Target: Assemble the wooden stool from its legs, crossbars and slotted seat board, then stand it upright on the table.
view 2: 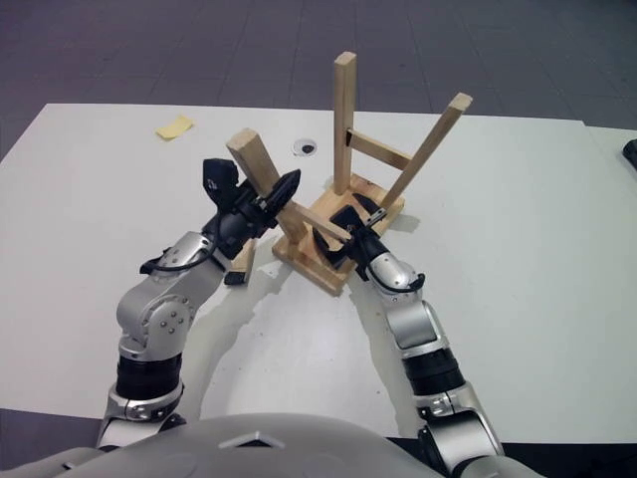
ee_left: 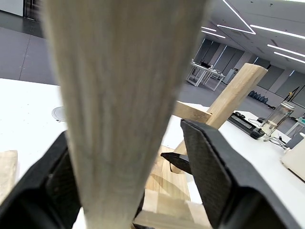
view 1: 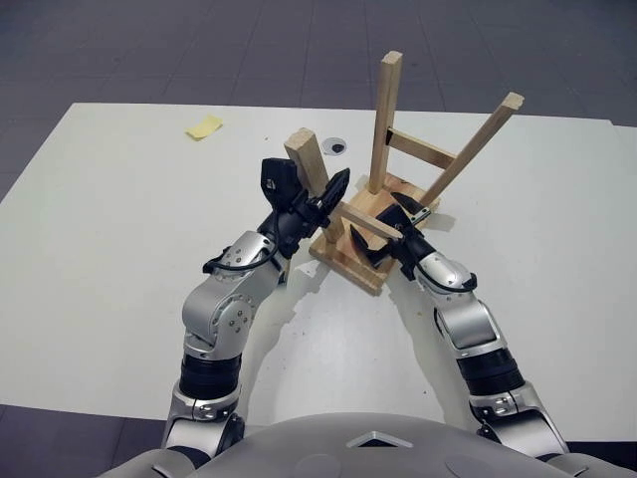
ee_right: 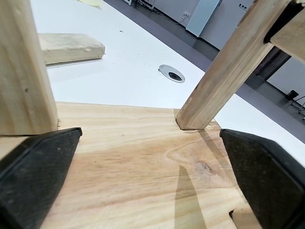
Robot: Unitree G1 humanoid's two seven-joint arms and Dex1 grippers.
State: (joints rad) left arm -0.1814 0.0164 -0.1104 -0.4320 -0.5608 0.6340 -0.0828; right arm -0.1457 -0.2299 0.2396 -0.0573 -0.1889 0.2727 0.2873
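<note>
White table [view 1: 109,249] is seen mid-frame, grey floor behind. Far L, 1 yellow note [view 1: 204,126] is laid flat. By the L forearm, 1 loose wooden piece [view 2: 242,261] is laid flat on the table, apart from the stool parts. L gripper [view 1: 311,186] is spread, its fingers straddling 1 tilted leg [view 1: 311,161]; a gap is seen at one finger in the wrist view. Just behind, 1 round cable port [view 1: 334,146] is set in the table. Seat board [view 1: 348,261] is laid flat near table centre w/ legs pointing up.

Counted on the board: 3 legs, 2 crossbars. Near crossbar [view 1: 366,221] is run from the tilted leg toward R, passing at R gripper [view 1: 396,236], whose fingers are spread wide over the board; contact can't be told. Farther R, upright leg [view 1: 385,119] and leaning leg [view 1: 478,144] are joined by upper crossbar [view 1: 423,149].
</note>
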